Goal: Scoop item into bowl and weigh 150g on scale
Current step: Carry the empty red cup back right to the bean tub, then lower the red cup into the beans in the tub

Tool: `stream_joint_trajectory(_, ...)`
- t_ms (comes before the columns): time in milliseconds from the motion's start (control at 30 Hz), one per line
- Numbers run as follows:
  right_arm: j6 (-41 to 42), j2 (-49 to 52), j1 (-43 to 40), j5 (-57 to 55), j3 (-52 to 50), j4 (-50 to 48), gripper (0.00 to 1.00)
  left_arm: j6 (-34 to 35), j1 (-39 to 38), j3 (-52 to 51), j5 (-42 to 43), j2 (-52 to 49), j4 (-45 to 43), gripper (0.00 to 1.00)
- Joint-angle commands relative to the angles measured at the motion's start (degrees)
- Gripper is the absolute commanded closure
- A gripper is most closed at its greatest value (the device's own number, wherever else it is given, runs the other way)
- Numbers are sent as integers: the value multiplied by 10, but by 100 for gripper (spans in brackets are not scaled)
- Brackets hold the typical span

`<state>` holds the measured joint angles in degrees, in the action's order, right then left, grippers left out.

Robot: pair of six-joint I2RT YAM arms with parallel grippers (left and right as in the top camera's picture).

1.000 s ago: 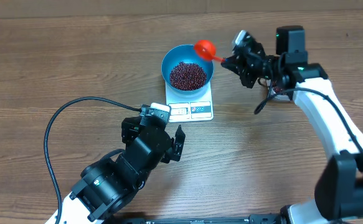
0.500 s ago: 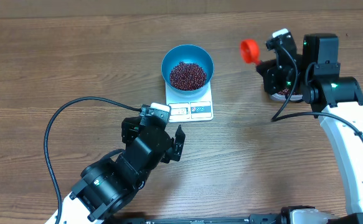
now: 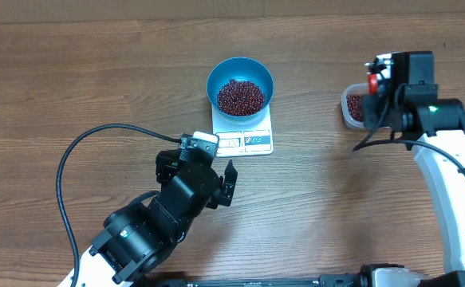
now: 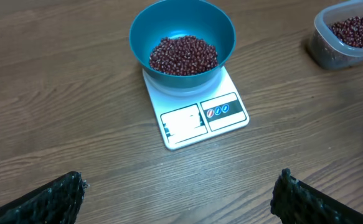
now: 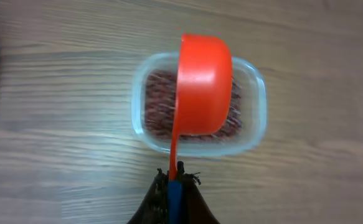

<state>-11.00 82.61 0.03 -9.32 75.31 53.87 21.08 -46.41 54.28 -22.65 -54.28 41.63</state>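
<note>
The blue bowl (image 3: 216, 76) stands on the white scale (image 3: 244, 142) and holds a heap of dark red beans (image 3: 240, 96). The left wrist view shows the bowl (image 4: 225, 31), its beans (image 4: 183, 55) and the scale (image 4: 197, 118) ahead of my left gripper (image 4: 181, 183). That gripper is wide open, empty and high over bare wood. My right gripper (image 5: 175, 180) is shut on the handle of an orange-red scoop (image 5: 203, 84). The scoop hangs over a clear tub (image 5: 259, 106) of beans, its rounded back toward the camera.
The clear tub (image 3: 347, 108) sits at the right of the table, well apart from the scale, and also shows at top right in the left wrist view (image 4: 321, 53). A black cable (image 3: 65, 167) loops across the wood left of the left arm.
My right arm has swung right, carrying the scoop from beside the blue bowl to above the clear tub. The left arm, bowl and scale have not moved.
</note>
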Motion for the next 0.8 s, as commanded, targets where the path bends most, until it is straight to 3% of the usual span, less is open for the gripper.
stream_joint_trajectory(0, 51, 24, -35, -24, 8, 2, 96, 8, 3, -5, 2, -1, -3, 0)
stream_joint_trajectory(233, 82, 65, -74, 53, 8, 5, 96, 8, 3, -5, 2, -1, -3, 1)
stream_joint_trajectory(767, 78, 162, -80, 49, 8, -9, 96, 8, 3, -5, 2, -1, -3, 0)
